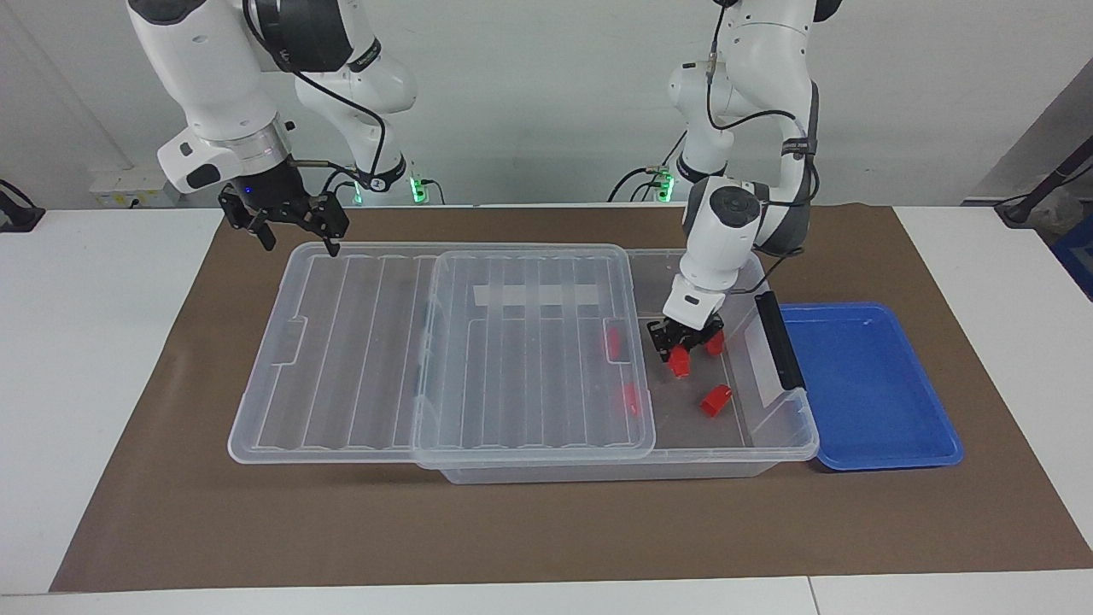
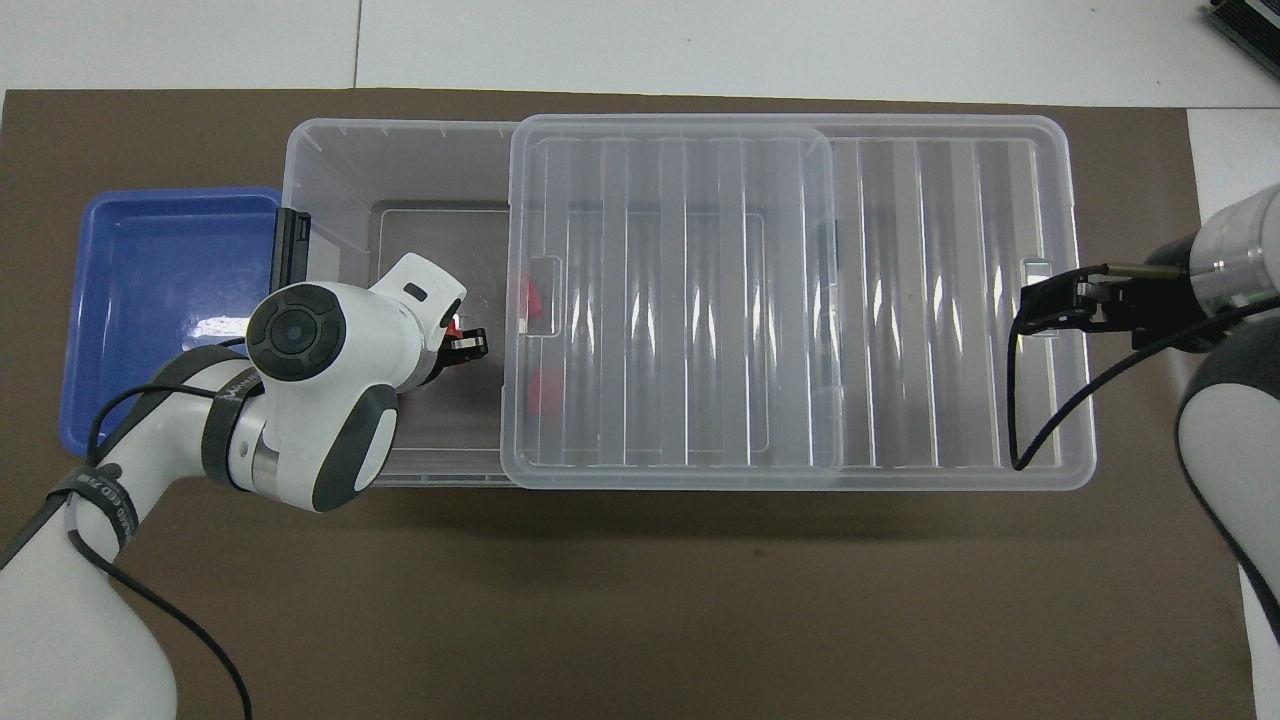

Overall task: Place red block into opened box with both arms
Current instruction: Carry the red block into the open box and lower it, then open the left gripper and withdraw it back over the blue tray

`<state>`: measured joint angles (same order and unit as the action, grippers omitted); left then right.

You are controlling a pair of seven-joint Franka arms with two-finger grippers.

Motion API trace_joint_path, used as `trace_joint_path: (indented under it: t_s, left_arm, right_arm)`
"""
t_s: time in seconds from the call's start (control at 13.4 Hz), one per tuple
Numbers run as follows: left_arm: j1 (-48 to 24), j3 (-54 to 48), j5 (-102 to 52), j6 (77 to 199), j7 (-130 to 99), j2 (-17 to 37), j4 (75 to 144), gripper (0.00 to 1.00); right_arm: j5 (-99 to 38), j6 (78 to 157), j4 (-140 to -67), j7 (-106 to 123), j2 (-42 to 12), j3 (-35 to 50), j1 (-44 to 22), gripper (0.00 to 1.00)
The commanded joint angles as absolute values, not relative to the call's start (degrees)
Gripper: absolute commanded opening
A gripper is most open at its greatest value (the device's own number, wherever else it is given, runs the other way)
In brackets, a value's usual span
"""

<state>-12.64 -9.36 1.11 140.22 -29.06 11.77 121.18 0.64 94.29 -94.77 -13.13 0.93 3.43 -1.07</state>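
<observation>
The clear box point(image 1: 794, 444) point(image 2: 330, 140) has its ribbed lid point(image 1: 359, 342) point(image 2: 930, 300) slid toward the right arm's end, leaving the handle end uncovered. My left gripper point(image 1: 683, 348) point(image 2: 465, 340) is down inside that uncovered end, shut on a red block point(image 1: 679, 365). A loose red block point(image 1: 716, 400) lies on the box floor, and another red one point(image 1: 716, 342) shows beside the gripper. Two more red blocks point(image 1: 613, 342) point(image 1: 630, 397) lie under the lid's edge. My right gripper point(image 1: 295, 224) point(image 2: 1045, 310) waits open over the lid's overhanging end.
A shallow blue tray point(image 1: 862, 384) point(image 2: 150, 300) sits against the box at the left arm's end, beside the black bar handle point(image 1: 777, 337) point(image 2: 290, 245). Everything rests on a brown mat point(image 1: 546, 530).
</observation>
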Motion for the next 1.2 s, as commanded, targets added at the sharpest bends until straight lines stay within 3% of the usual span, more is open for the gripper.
trace_joint_path:
  t_s: [0.0,0.22,0.3,0.37,0.52,0.75,1.12]
  left_arm:
    - [-13.3,-9.0,2.4,142.3,-28.8,11.8,123.4,0.0]
    - [-13.4,-9.0,2.4,142.7,-28.7,12.2,123.5,0.0]
    - [-13.4,-9.0,2.4,142.9,-28.7,12.2,123.4,0.47]
    - [-13.3,-9.0,2.4,143.3,-28.7,12.3,123.4,0.87]
    - [-13.3,-9.0,2.4,143.8,-28.8,12.4,123.4,1.0]
    - [-12.7,-9.0,2.3,141.8,-30.3,11.8,122.5,1.0]
    - [-12.1,-8.5,2.3,112.6,-28.9,6.1,107.2,1.0]
  right_arm:
    - [-0.5,93.8,-93.9,-13.1,0.4,3.7,-0.4,1.0]
    - [-0.5,93.8,-93.9,-13.1,0.4,3.7,-0.4,1.0]
    - [-0.5,93.8,-93.9,-13.0,0.4,3.7,-0.4,1.0]
    - [-0.5,93.8,-93.9,-13.1,0.4,3.7,-0.4,1.0]
    - [-0.5,93.4,-93.9,-13.2,0.4,3.6,-0.4,1.0]
    - [-0.5,93.7,-93.9,-13.1,0.4,3.4,0.3,1.0]
    - [-0.5,93.3,-93.9,-12.9,0.4,3.4,0.3,1.0]
